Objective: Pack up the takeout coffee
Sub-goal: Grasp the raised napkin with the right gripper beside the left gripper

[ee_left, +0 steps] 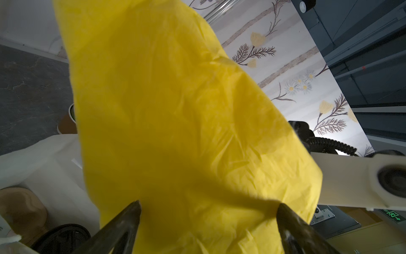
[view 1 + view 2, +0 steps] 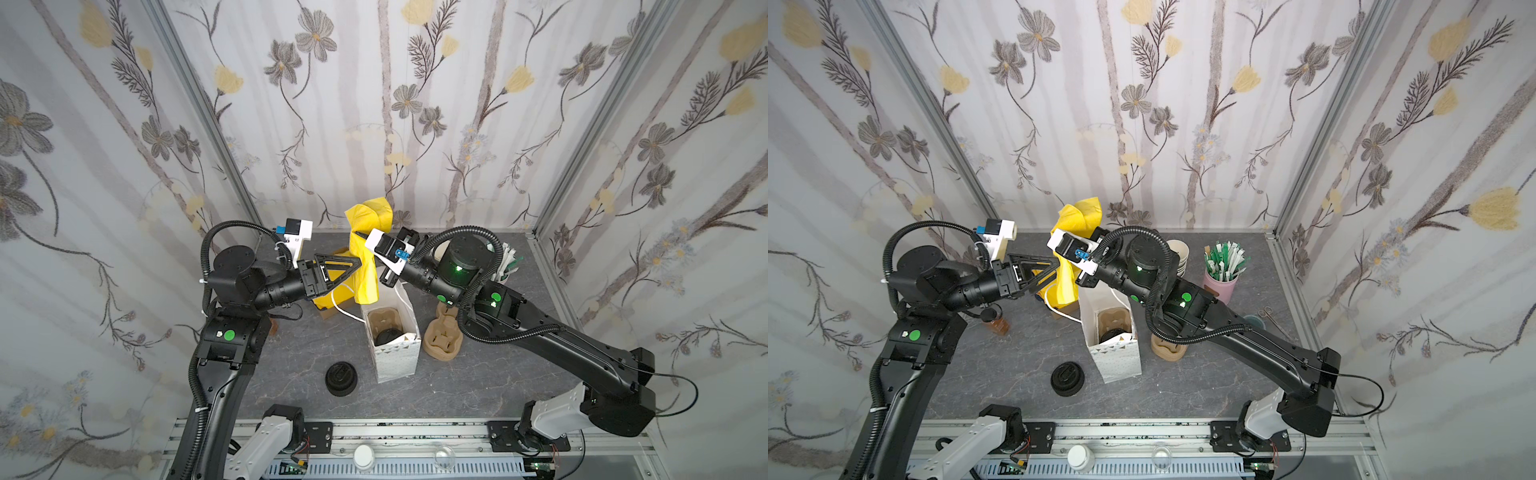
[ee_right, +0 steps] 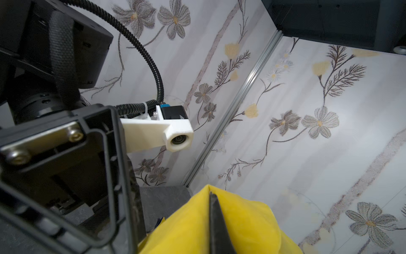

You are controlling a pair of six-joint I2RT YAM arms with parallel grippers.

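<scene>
The takeout coffee (image 2: 388,336) (image 2: 1111,334) shows only its black lid. It sits in a tan cardboard carrier inside the upright white paper bag (image 2: 397,359) (image 2: 1119,363) at mid table. Above the bag's far end hangs a yellow tissue sheet (image 2: 365,249) (image 2: 1069,270) (image 1: 175,110) (image 3: 241,220). My right gripper (image 2: 359,235) (image 3: 212,194) is shut on the sheet's upper part. My left gripper (image 2: 359,266) (image 2: 1054,266) (image 1: 208,205) is open, its two fingertips spread wide just in front of the sheet and holding nothing.
A low stack of black lids (image 2: 341,378) (image 2: 1067,378) lies to the left of the bag. A spare tan carrier (image 2: 442,336) stands to the bag's right. Lidless cups (image 2: 1177,253) and a pink holder of stirrers (image 2: 1223,270) stand at the back right. More yellow sheets lie on a brown box (image 2: 326,305).
</scene>
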